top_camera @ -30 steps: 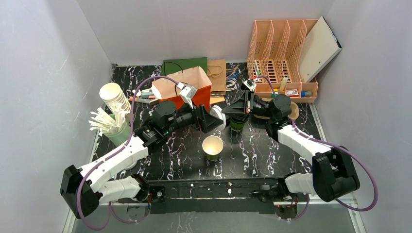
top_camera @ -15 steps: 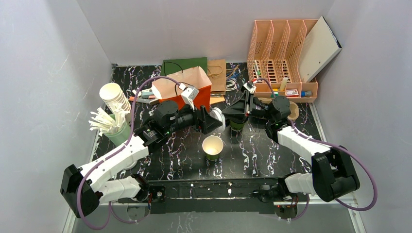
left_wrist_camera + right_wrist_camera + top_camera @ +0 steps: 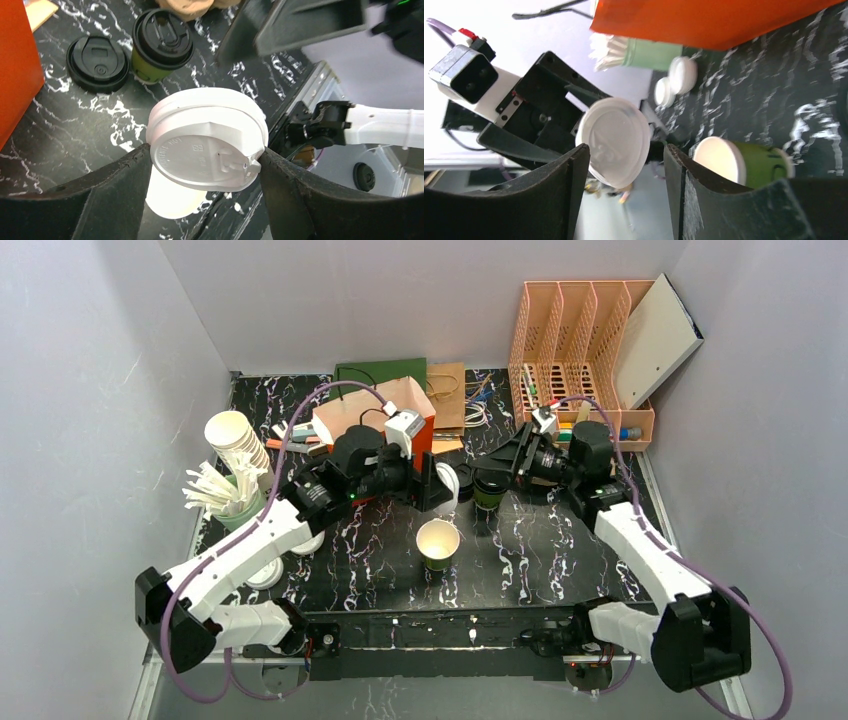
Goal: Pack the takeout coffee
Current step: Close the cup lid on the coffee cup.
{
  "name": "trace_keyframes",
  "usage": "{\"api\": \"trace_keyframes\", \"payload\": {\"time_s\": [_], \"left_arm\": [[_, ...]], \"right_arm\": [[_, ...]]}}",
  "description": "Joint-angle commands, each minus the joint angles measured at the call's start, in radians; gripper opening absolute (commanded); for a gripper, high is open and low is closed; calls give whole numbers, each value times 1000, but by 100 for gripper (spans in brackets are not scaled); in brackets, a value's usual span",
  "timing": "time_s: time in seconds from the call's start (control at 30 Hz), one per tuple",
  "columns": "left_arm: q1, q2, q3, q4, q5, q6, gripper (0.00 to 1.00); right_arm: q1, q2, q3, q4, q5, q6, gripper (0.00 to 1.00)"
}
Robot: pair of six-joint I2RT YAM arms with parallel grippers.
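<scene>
Right gripper [image 3: 626, 150]: jaws spread with nothing between them; it hangs just above and beside the takeout coffee, not around it
Left gripper [image 3: 205, 155]: clamped on a white lid [image 3: 207, 145] by its rim, held off the table [image 3: 520, 550], near the right gripper
Takeout coffee [image 3: 161, 45]: upright on the table with its black lid on, near the orange bag [image 3: 15, 60]; a loose black lid [image 3: 97, 62] lies just beside it
Step in hand, as judged: bring the white lid to the open green cup with the left gripper, while the empty right one draws back
Approach, when a lidded cup is to be lifted later: come down with one finger on each side of the green wall, below the lid's rim, so the lid is not pried off
Grip: close softly; a paper wall will likely buckle under a hard squeeze
Carry: keep the cup upright all the way
Crowding: the left gripper and its white lid sit close, so the two arms need room to pass
Lid's target: the lidless green cup [image 3: 437, 543] stands apart, nearer the bases; cap it
</scene>
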Motion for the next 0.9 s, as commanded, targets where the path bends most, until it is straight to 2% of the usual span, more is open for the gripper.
{"api": "trace_keyframes", "payload": {"time_s": [0.0, 0.23, 0.33, 0.57, 0.87], "left_arm": [[-25, 51, 98, -210, -40, 62, 70], [-152, 231, 314, -526, -195, 77, 68], [-207, 278, 378, -609, -250, 64, 67], [-300, 385, 472, -752, -469, 30, 70], [-332, 479, 497, -777, -512, 14, 74]], "right_arm": [[-16, -92, 125, -436, 199, -395, 66], [-17, -175, 129, -545, 338, -509, 66], [-17, -198, 124, -556, 363, -522, 66], [-18, -227, 122, -572, 379, -549, 67], [-17, -234, 95, -575, 362, -563, 67]]}}
